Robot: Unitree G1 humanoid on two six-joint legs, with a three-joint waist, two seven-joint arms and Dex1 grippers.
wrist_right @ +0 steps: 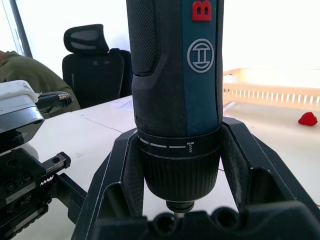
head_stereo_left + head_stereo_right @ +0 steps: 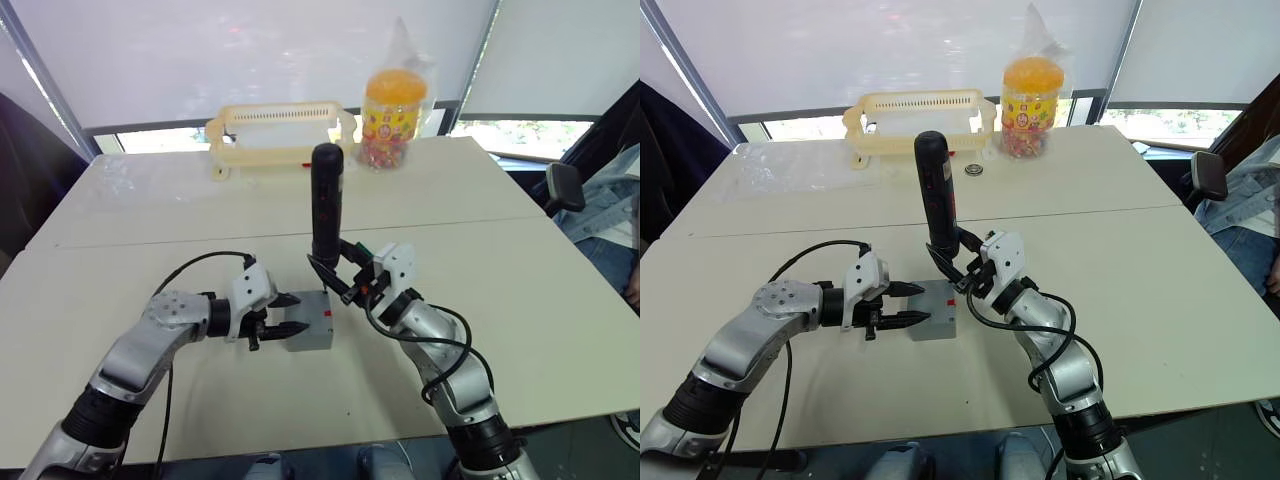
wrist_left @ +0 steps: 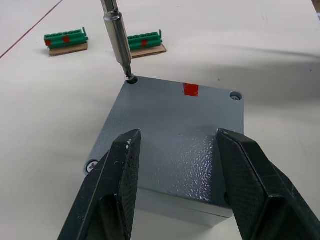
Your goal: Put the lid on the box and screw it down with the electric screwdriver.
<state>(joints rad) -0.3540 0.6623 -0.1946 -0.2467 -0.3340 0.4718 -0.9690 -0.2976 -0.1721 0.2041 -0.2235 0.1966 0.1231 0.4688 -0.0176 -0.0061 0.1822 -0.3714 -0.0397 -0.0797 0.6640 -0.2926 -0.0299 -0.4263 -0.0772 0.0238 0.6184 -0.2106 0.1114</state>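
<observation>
Black electric screwdriver [image 2: 326, 205] upright in right gripper [image 2: 352, 275], bit in lid [image 3: 172, 132] corner.

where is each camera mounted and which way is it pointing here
Left eye view: on the head, looking forward and down at the table; both arms show, left gripper at the box, right gripper holding the electric screwdriver upright.
Right eye view: beside it, same scene.
Left wrist view: on the left wrist, looking along its open fingers over the lid; the bit sits in a corner screw hole.
Right wrist view: on the right wrist, looking across the table at the screwdriver barrel.
Shared: the head and right wrist views show the screwdriver.
</observation>
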